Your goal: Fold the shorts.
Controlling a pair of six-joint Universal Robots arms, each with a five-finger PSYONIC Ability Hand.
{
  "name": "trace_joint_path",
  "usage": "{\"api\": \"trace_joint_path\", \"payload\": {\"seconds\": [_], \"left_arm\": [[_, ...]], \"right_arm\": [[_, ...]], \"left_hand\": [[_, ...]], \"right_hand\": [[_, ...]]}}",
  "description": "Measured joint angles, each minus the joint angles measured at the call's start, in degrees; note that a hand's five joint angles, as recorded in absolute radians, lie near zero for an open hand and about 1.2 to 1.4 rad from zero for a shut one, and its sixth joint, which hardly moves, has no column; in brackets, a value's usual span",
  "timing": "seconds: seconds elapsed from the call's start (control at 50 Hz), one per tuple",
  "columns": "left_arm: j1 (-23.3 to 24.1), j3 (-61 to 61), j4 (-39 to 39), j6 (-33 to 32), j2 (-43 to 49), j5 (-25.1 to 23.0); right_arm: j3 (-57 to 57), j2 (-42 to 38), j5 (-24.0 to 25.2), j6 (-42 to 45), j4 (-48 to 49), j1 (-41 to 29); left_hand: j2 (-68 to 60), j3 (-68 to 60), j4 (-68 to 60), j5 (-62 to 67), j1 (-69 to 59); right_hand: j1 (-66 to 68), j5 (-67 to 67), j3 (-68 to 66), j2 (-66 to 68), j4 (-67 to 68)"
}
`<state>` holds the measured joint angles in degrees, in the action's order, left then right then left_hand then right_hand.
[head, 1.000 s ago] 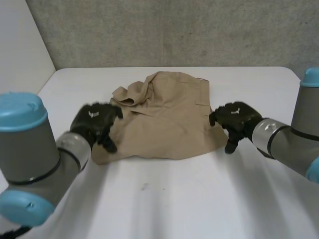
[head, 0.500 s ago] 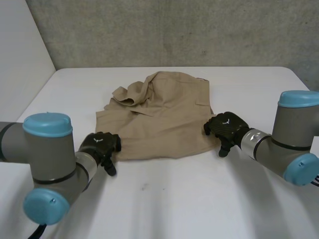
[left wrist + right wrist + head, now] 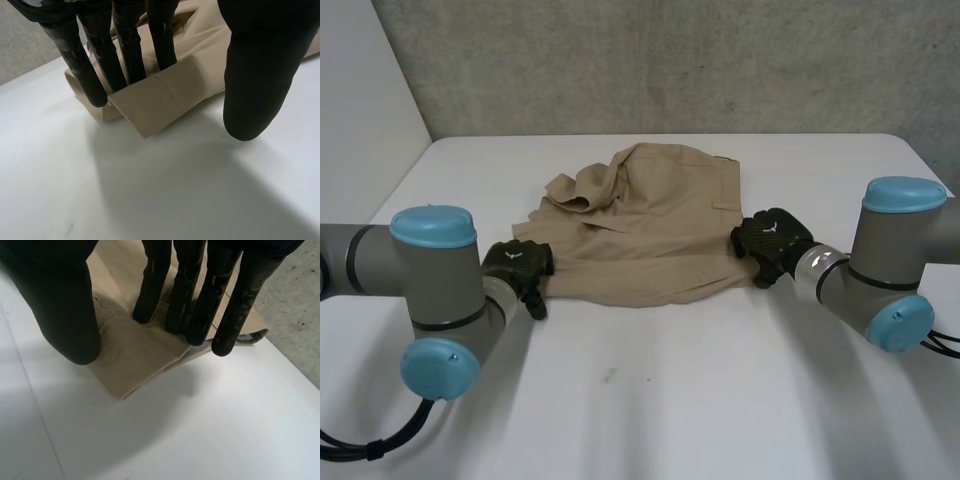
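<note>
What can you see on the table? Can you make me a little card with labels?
Cloth: tan fabric shorts, rumpled, lying on the white table
Left hand: at the shorts' near left corner, fingers straight, thumb apart
Right hand: at the near right corner, fingers straight on the cloth
Fold: not yet done

no legible text, numbers or brand names here. only marks: a small white emblem on the back of the left hand (image 3: 517, 262) and a matching one on the back of the right hand (image 3: 770, 238), both in the head view. roughly a v or y shape, too small to read as lettering.
</note>
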<state>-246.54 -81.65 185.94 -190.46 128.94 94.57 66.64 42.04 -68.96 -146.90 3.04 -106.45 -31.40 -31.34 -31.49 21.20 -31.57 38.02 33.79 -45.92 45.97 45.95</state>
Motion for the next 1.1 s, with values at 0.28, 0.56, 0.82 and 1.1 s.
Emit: {"api": "trace_joint_path", "payload": {"seconds": [0.28,0.56,0.82,1.1], "left_arm": [[0.0,3.3,2.2,-3.1,2.2,-0.1],[-0.2,4.1,6.1,-6.5,3.9,-0.2],[0.1,-5.5,-1.6,-6.6,-12.3,-0.6],[2.3,-21.0,-28.7,-6.3,-37.6,-5.8]], "right_arm": [[-0.9,0.0,-1.1,-0.9,1.3,-0.1],[3.7,5.1,-2.4,-4.2,1.0,-0.1],[10.2,15.7,-6.1,-2.1,-7.0,-1.0],[29.6,36.9,-5.8,19.5,-34.4,1.8]], "left_hand": [[-1.0,-1.0,-0.9,1.2,-0.8],[-35.3,-35.0,-35.0,33.9,-33.2],[-37.0,-36.6,-36.7,34.2,-33.2],[-37.1,-36.7,-36.9,34.2,-33.2]], "right_hand": [[15.3,21.7,-21.6,21.5,22.1],[15.3,21.7,-21.6,21.5,22.1],[15.3,21.7,-21.6,21.5,22.3],[15.3,21.7,-21.6,21.5,22.3]]}}
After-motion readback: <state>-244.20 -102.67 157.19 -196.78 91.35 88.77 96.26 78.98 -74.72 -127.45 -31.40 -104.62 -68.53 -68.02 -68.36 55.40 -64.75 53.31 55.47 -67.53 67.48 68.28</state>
